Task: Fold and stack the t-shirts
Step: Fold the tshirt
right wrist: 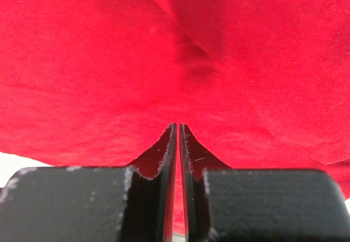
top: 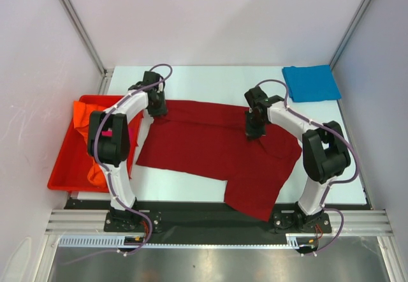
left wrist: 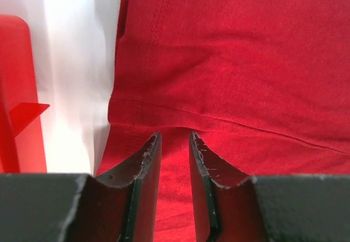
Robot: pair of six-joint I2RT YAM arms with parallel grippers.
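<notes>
While the dark red t-shirt (top: pixel 210 145) is lying spread out across the middle of the bench (top: pixel 210 78), both tools are reaching down onto it. The left tool (left wrist: pixel 175 135) is sitting at the shirt's far left corner, close to the edge of the cloth. It is standing a little open, with red cloth showing in the gap. The right tool (right wrist: pixel 178 126) is sitting on the far right part of the shirt. It is squeezing almost fully closed, with only a thin slit left. A small pucker is showing in the cloth just past its tips, but I cannot tell if any cloth is caught. The blue t-shirt (top: pixel 311 83) is lying folded at the far right corner of the bench. The orange t-shirt (top: pixel 80 119) is sitting bunched up in the red bin (top: pixel 64 167) at the left.
</notes>
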